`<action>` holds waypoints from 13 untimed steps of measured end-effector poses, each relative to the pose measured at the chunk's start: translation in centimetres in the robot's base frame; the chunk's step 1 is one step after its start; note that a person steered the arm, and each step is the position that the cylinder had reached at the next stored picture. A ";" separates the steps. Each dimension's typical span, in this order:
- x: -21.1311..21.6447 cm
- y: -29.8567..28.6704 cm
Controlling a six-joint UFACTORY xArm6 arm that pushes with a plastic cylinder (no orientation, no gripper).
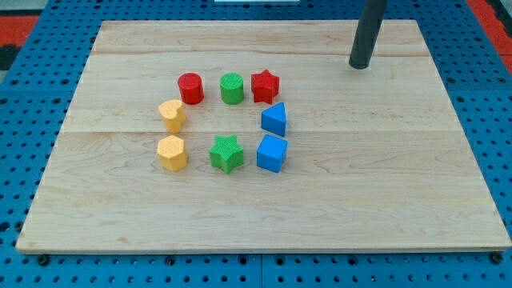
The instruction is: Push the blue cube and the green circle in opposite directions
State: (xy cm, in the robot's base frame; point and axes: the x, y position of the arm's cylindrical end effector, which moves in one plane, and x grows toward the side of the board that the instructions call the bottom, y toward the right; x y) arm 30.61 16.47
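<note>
The blue cube point(271, 153) sits at the lower right of a ring of blocks on the wooden board point(384, 176). The green circle point(232, 88) sits at the ring's top, between the red circle point(190, 88) and the red star point(265, 86). My tip point(359, 66) is at the view's upper right, well apart from every block, up and to the right of the red star.
A blue triangular block point(274, 119) sits just above the blue cube. A green star point(227, 154) is left of the cube. A yellow heart point(171, 115) and a yellow hexagon point(171, 153) form the ring's left side. Blue pegboard point(24, 120) surrounds the board.
</note>
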 end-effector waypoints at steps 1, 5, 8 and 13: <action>0.0 0.0; -0.2 0.0; -2.0 0.4; 12.5 -19.1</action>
State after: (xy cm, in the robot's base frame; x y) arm 43.13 -2.64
